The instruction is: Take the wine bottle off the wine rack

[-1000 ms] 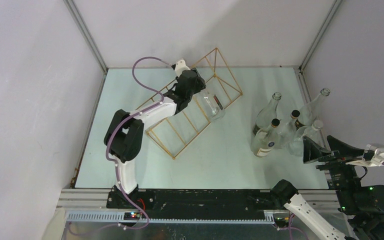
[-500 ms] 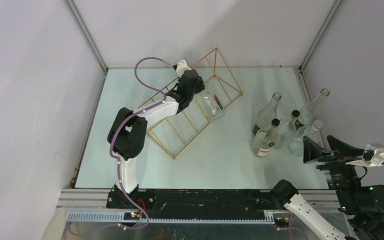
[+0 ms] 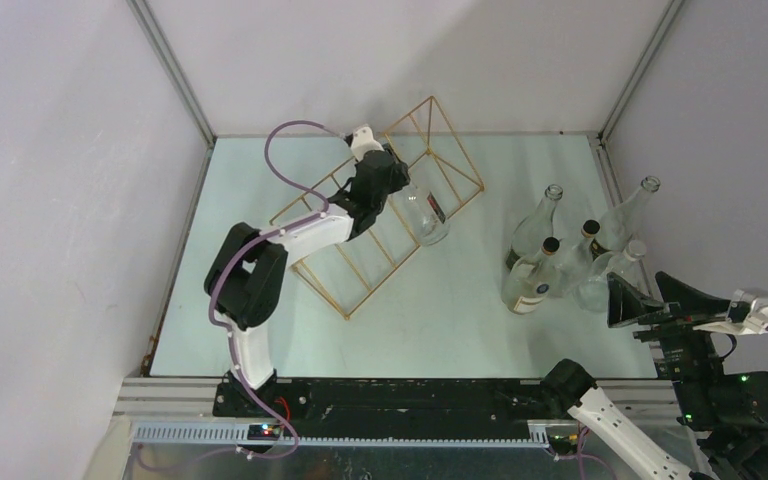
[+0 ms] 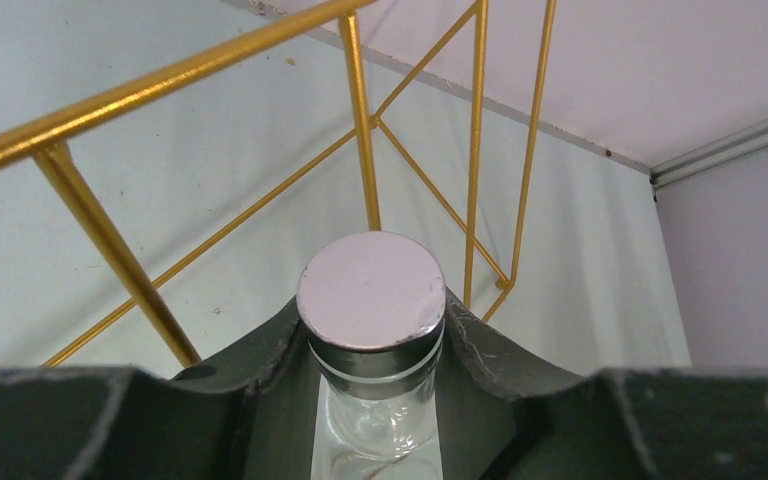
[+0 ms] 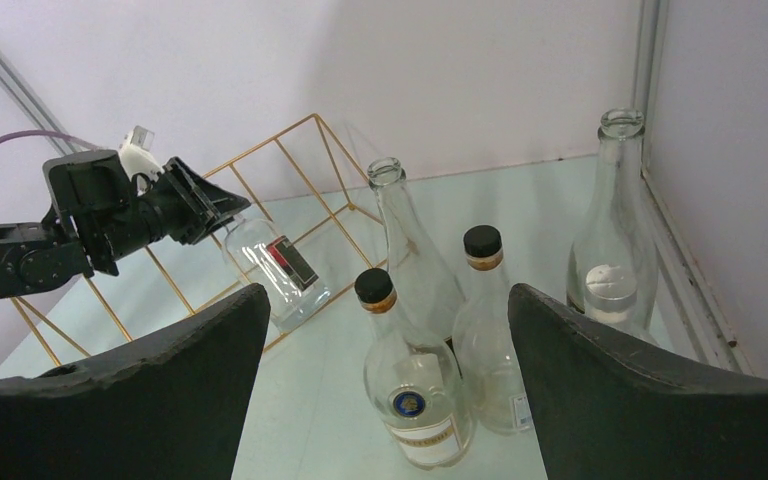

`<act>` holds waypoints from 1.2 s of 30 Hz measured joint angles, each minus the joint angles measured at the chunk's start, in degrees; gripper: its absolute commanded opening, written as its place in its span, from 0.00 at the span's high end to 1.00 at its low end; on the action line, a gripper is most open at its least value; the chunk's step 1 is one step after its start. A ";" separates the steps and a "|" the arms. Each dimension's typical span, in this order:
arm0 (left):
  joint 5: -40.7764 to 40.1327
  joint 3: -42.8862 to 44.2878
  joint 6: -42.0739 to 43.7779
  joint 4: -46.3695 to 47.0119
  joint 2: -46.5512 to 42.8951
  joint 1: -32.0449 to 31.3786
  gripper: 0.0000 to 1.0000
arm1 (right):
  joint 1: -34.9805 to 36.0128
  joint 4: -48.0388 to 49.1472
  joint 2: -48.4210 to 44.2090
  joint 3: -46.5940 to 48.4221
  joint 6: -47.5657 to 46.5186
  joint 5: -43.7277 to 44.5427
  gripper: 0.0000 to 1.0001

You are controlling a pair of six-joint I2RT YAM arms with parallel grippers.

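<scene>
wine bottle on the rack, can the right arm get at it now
Probably not easily: the wine bottle has the left pincer clamped on its neck, and standing bottles lie between it and the right pincer.

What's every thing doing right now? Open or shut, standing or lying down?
wine rack, resting on the table, one bottle inside.
wine bottle, capped, lying slanted in the wine rack, neck gripped.
left gripper, shut on the wine bottle.
right gripper, open, holding nothing.
front black-capped bottle, standing, closed.
rear black-capped bottle, standing, closed.
middle uncapped bottle, standing, open.
tall uncapped bottle, standing, open.
</scene>
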 measured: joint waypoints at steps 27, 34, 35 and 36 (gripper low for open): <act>-15.23 -0.74 27.58 0.00 -4.70 -21.75 1.00 | 0.33 -0.61 -0.31 0.00 1.14 0.42 0.08; -15.47 -0.42 30.38 -1.40 -4.26 -25.38 1.00 | 0.44 -0.61 -0.31 -0.15 1.16 0.42 0.08; -15.50 -0.44 30.60 -1.60 -4.24 -25.75 1.00 | 0.46 -0.61 -0.31 -0.28 1.16 0.39 0.08; -15.50 -0.42 30.84 -1.79 -4.22 -26.16 1.00 | 0.46 -0.61 -0.31 -0.39 1.16 0.39 0.08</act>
